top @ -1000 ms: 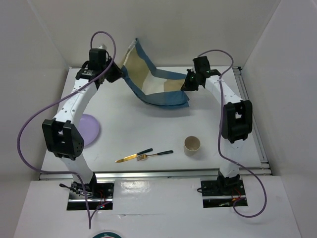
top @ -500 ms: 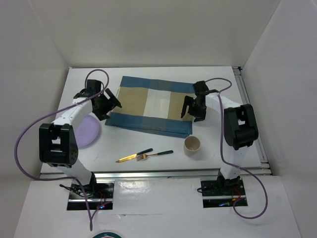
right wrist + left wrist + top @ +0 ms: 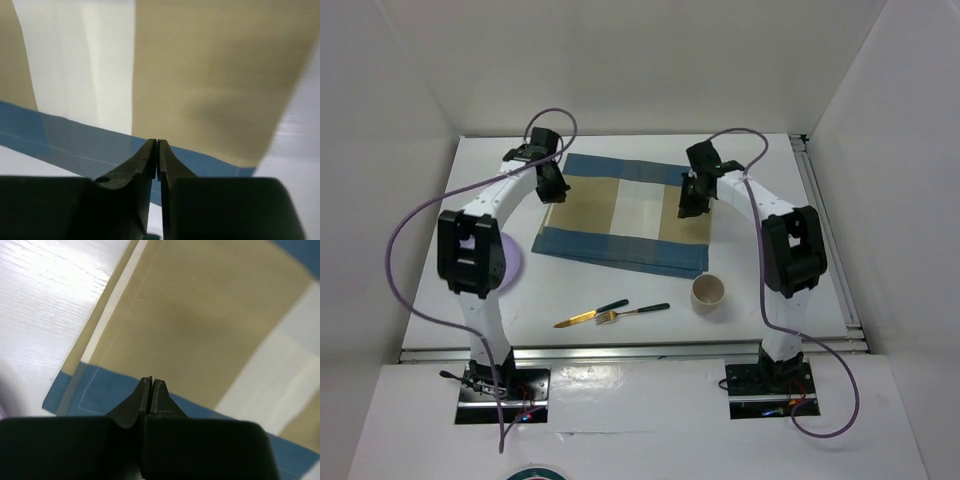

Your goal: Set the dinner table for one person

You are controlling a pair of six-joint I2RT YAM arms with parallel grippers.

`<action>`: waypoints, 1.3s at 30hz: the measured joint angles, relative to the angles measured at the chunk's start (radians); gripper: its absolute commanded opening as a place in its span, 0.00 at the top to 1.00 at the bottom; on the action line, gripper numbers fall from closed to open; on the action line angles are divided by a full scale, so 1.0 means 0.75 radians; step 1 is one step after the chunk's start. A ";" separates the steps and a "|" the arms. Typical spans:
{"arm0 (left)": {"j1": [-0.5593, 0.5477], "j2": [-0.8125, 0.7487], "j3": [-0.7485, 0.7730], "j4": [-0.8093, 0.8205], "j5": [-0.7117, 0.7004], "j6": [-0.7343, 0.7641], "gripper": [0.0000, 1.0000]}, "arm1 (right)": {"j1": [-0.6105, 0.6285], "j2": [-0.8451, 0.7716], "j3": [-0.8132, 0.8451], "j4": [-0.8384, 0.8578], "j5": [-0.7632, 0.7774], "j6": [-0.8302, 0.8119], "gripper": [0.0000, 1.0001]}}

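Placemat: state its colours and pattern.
The placemat has blue borders and tan panels flanking a cream centre stripe; clearest in the top external view.

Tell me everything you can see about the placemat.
The placemat is a rectangular cloth, spread flat on the dinner table, slightly askew. Blue bands run along its far and near edges; between them sit two tan panels with a cream strip in the middle. The left gripper and right gripper, both shut, hang over its left and right ends, gripping none of it.
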 measured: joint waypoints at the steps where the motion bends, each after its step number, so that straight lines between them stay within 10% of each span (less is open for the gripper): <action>1: -0.003 0.071 0.040 -0.007 -0.010 0.002 1.00 | 0.015 0.030 0.014 0.005 -0.021 0.002 0.85; 8: 0.003 0.313 0.046 -0.099 -0.030 0.001 1.00 | 0.077 0.183 -0.045 0.016 -0.109 0.025 0.85; 23: -0.067 -0.087 -0.572 0.053 0.092 -0.044 1.00 | -0.035 -0.070 -0.450 0.143 -0.082 0.144 0.88; 39: -0.093 -0.095 -0.580 0.030 0.099 -0.043 1.00 | -0.049 -0.185 -0.598 0.167 -0.043 0.159 0.89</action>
